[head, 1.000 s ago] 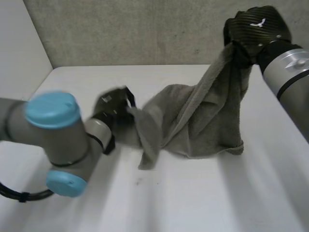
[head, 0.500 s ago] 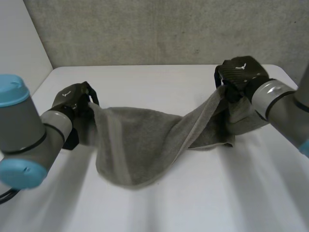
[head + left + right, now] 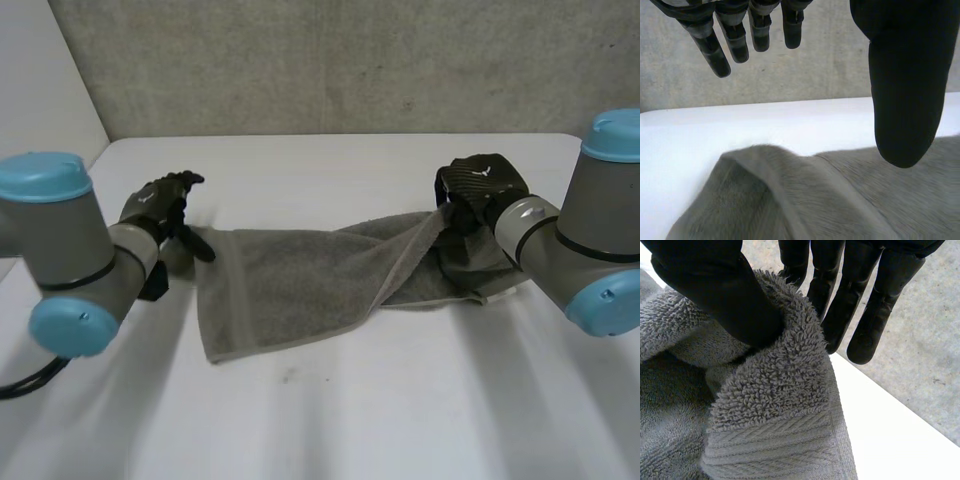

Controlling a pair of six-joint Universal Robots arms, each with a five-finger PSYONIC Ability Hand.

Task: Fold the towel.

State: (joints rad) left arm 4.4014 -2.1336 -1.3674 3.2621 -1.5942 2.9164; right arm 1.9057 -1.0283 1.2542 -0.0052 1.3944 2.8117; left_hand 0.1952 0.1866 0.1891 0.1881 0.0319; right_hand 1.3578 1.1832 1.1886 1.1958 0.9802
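A broad bare stretch of the white table was seen nearest. The towel was spread flat on it between the hands, bunched toward the right. Its left edge lay just under the left hand's straight, spread fingers, nothing being held. A thick fold at its right end was pinched between the right hand's thumb and fingers. Beyond the fingertips, bare table was seen up to the wall.

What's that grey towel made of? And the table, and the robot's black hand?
The towel looks like soft terry cloth, maybe cotton: fuzzy little loops show. The table seems smooth matte white, perhaps plastic or coated board. The right hand pinching the towel looks like hard, slightly shiny black plastic.
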